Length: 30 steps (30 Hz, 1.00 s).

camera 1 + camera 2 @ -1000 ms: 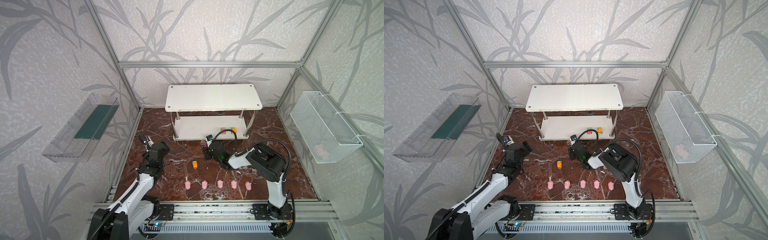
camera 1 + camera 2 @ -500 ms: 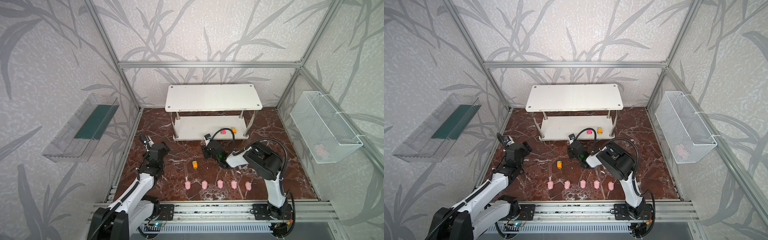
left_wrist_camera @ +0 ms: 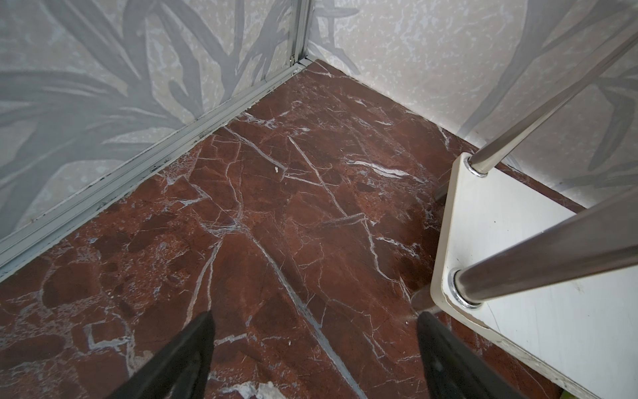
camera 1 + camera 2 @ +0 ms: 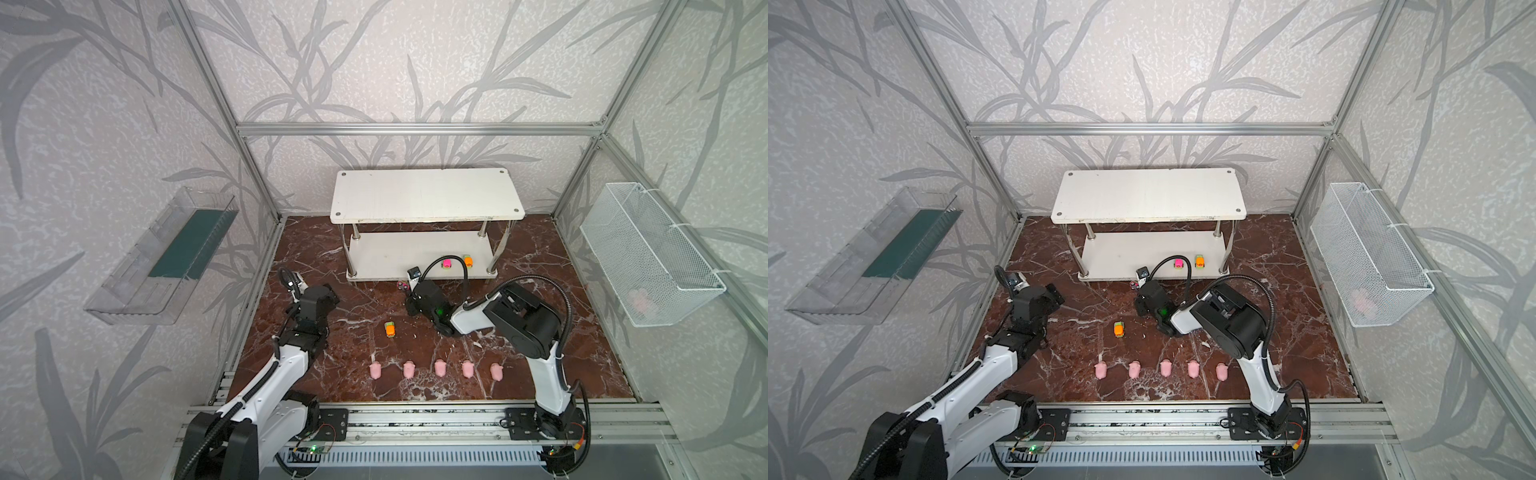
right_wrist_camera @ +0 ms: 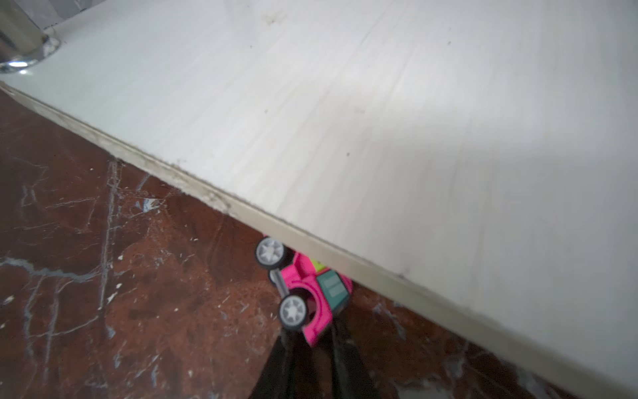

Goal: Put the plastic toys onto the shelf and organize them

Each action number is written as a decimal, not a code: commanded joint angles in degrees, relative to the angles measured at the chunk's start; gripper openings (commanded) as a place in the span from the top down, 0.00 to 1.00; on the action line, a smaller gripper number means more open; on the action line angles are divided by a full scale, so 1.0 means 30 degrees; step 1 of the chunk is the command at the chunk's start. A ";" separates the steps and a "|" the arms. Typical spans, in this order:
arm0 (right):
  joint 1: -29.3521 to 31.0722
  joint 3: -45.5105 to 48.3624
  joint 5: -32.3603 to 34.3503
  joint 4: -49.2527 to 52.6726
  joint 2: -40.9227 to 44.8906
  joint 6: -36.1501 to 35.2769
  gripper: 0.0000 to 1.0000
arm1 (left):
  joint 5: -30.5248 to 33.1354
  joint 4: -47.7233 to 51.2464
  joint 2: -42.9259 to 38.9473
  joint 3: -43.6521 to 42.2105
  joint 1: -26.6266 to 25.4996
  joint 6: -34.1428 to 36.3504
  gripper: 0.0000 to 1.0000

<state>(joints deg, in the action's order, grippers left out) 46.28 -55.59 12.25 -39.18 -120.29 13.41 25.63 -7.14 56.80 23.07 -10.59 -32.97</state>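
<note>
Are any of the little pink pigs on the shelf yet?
No, the five pink pigs stand in a row on the marble floor, away from the shelf.

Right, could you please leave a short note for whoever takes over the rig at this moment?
Left tool: open, empty, over bare floor beside the shelf.
Right tool: closing on a pink car at the lower tier's front edge.
Done: second pink car and orange car sit on the lower tier.
To do: shelve the pink car at the right tool, the floor's orange car, five pigs in a row.
</note>
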 commanded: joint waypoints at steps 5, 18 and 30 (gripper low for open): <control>0.0012 0.0396 0.0370 -0.0417 -0.0141 -0.0045 0.87 | 0.0549 0.0280 0.0026 -0.0052 0.0073 0.0012 0.11; 0.0012 0.1708 0.0253 -0.0462 0.1019 0.0572 0.97 | 0.0527 0.0269 -0.0048 -0.0211 0.0073 -0.0022 0.11; 0.0251 0.2103 -0.1930 -0.0843 0.1483 0.2122 0.46 | 0.0115 0.0241 -0.0401 -0.0600 0.0073 -0.0246 0.11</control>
<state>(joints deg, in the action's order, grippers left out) 46.46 -48.71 8.34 -42.13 -115.98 17.98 25.41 -7.14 56.45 21.82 -10.59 -33.04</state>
